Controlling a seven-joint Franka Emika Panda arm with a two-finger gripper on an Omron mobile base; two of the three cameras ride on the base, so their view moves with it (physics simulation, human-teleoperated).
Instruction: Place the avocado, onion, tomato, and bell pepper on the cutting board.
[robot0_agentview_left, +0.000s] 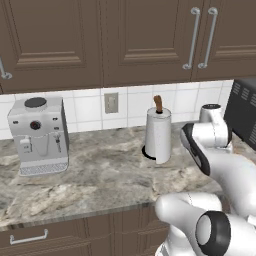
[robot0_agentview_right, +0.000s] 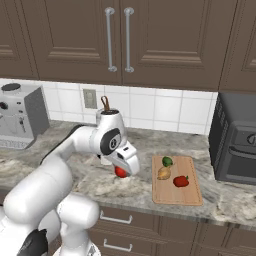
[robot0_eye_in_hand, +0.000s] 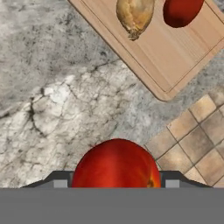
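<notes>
The jaws (robot0_agentview_right: 121, 171) are clamped on the tomato (robot0_eye_in_hand: 116, 164) above the marble worktop (robot0_agentview_right: 100, 182), just left of the cutting board (robot0_agentview_right: 192, 194) — on it lie 3 items: avocado (robot0_agentview_right: 167, 161), onion (robot0_agentview_right: 164, 173), bell pepper (robot0_agentview_right: 181, 181).

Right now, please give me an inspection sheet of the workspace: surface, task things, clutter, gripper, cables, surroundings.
Surface: marbled grey stone counter.
Task things: cutting board lies flat on the counter; avocado, onion and bell pepper are on it; tomato is in the gripper, short of the board.
Clutter: paper towel holder, coffee machine.
Gripper: gripper shut on the tomato.
Cables: nothing seen.
Surroundings: brown cabinets, tiled backsplash, wall outlet, dark toaster oven.
</notes>
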